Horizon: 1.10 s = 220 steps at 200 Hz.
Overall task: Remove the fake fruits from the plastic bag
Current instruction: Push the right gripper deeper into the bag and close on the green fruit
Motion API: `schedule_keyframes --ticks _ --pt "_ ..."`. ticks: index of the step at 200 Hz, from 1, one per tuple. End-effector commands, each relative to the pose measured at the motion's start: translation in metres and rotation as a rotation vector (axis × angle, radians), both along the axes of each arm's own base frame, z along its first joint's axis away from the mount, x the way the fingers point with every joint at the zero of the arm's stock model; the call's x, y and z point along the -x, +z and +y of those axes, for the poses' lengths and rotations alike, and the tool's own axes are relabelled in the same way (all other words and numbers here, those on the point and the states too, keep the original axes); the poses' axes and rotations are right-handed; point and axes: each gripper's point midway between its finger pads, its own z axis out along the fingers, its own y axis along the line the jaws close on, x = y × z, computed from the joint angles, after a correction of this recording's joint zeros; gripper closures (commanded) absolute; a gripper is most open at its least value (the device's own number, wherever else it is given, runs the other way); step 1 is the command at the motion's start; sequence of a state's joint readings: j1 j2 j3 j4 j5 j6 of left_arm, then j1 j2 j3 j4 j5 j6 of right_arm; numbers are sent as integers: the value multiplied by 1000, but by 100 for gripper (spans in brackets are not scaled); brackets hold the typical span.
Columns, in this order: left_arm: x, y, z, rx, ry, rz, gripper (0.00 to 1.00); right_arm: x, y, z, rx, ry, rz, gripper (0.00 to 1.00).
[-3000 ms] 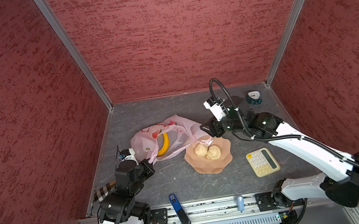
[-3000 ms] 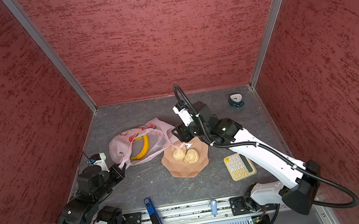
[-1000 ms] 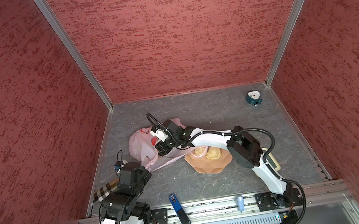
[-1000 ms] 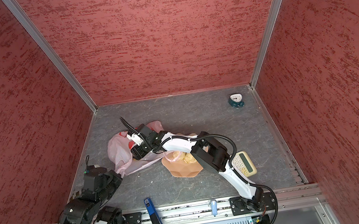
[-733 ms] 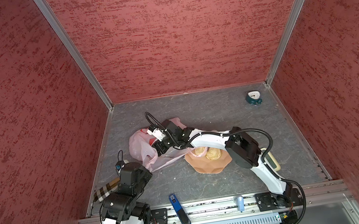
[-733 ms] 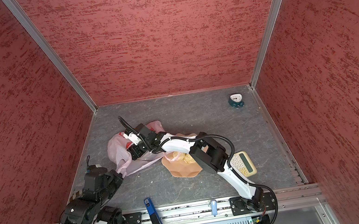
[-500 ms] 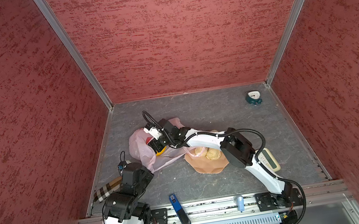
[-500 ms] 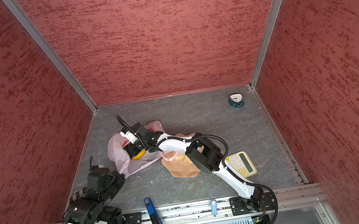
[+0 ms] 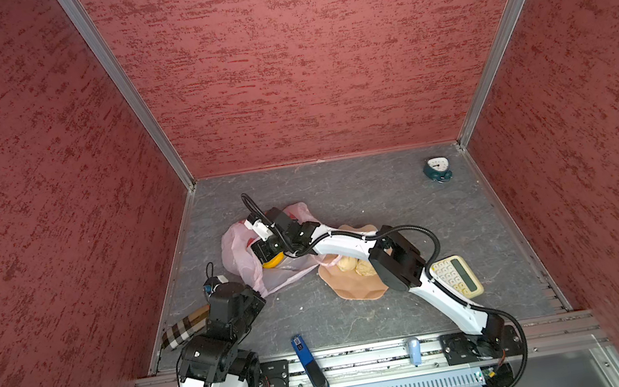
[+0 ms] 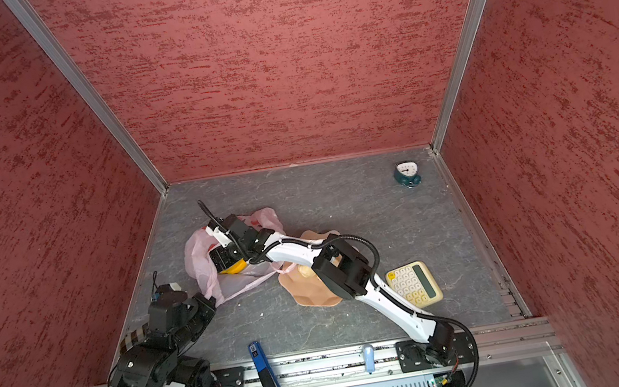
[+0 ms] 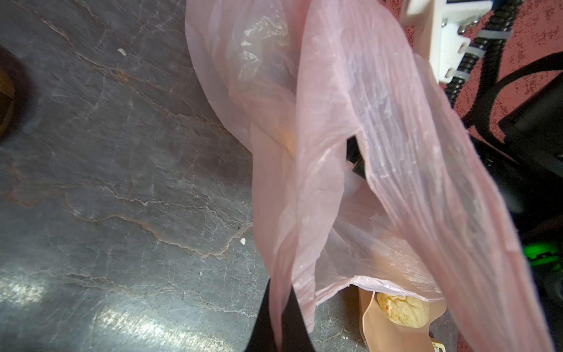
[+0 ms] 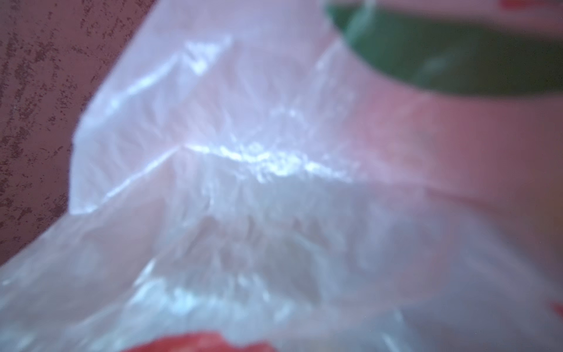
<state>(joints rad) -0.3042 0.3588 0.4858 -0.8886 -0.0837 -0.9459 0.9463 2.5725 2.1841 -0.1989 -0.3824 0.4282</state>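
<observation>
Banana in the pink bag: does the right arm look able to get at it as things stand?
Probably yes: the right gripper sits at the open mouth of the plastic bag, right beside the banana, and the left gripper pinches the bag's edge, seemingly holding it open.

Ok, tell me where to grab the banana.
Probably the exposed yellow stretch of the banana, pinched across its narrow width from above through the bag's open mouth. It seems to lie flat, and the rest is hidden.
</observation>
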Motion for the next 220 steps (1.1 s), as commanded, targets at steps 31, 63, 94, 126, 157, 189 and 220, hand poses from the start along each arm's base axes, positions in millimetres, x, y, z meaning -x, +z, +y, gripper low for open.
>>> schedule_keyframes --ticks 31,63,94,126,157,189,220 --pt "-2 1 -3 -4 -23 -21 95 -7 -26 2 38 -65 53 18" --pt "-2 2 -4 4 -28 -30 95 -7 -30 6 19 -64 61 18" --pt "-3 -1 -6 11 -35 -27 95 -6 -33 8 15 -62 72 18" --pt "-5 -3 -9 22 -42 -30 95 -1 -36 15 -6 -52 97 18" --pt "-7 -2 -10 23 -48 -36 95 3 -39 21 -21 -29 116 18" --pt "-8 -2 -11 23 -51 -40 95 3 -41 24 -26 -24 127 22" --pt "-9 -2 -12 22 -53 -40 95 3 -42 24 -22 -26 131 27"
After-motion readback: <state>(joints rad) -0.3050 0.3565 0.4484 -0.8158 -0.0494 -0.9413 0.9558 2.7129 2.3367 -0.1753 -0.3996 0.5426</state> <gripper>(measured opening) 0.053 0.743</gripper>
